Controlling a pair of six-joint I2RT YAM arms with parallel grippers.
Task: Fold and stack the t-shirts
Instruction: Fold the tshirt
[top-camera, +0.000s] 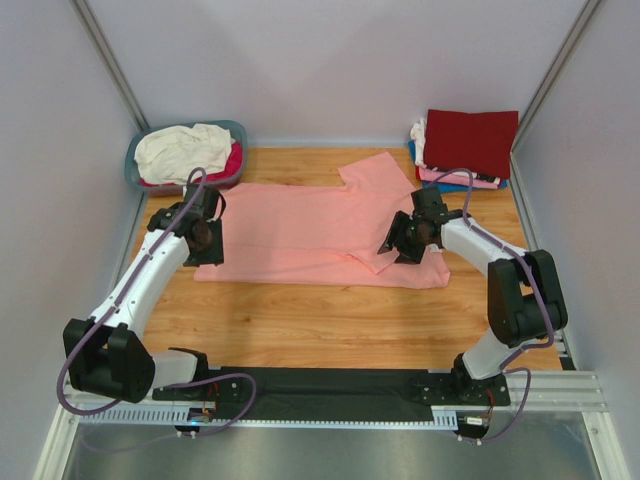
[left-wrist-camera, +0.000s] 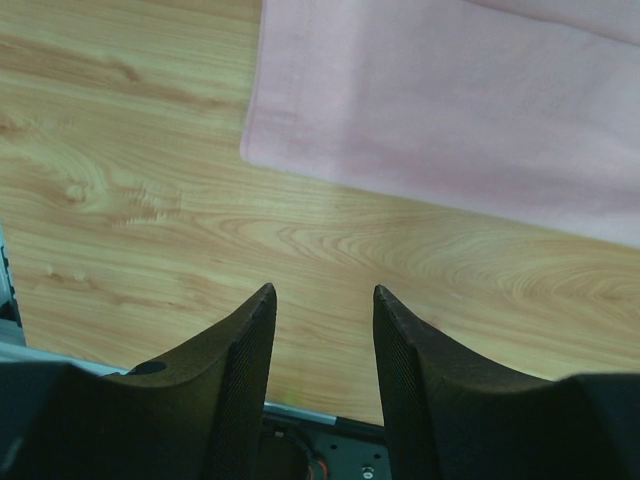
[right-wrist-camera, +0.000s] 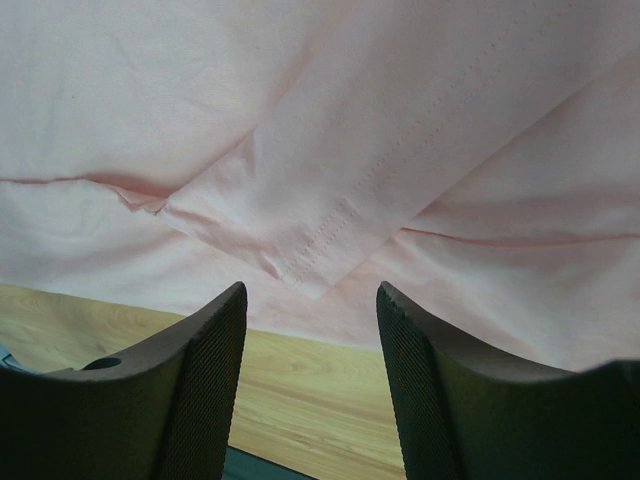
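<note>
Clearly the task is somewhere in its middle. At the far right corner of the light wooden table (top-camera: 300, 320) there is already a stack of folded shirts: a dark red folded t-shirt (top-camera: 470, 140) lies on top, and the edges of a pink t-shirt (top-camera: 450, 177) and a blue t-shirt (top-camera: 478, 186) show under it. The salmon-pink short-sleeved t-shirt (top-camera: 300, 225) lies spread flat in the middle of the table, its length running from left to right. One stitched sleeve (right-wrist-camera: 320, 215) near the right arm is turned in over the body, so I judge the folding of this shirt has only begun. The left gripper (left-wrist-camera: 322, 292) hangs over bare wood just beside the near left corner of the shirt; its jaws are apart and hold nothing. The right gripper (right-wrist-camera: 312, 288) hangs low over the turned sleeve, also with the jaws apart and empty, not touching the cloth as far as I can tell. At the far left, the blue-grey plastic basket (top-camera: 134, 160) holds a crumpled cream-white t-shirt (top-camera: 180, 148) and a magenta t-shirt (top-camera: 236, 158). So these shirts remain to fold and to stack, after the salmon one.
</note>
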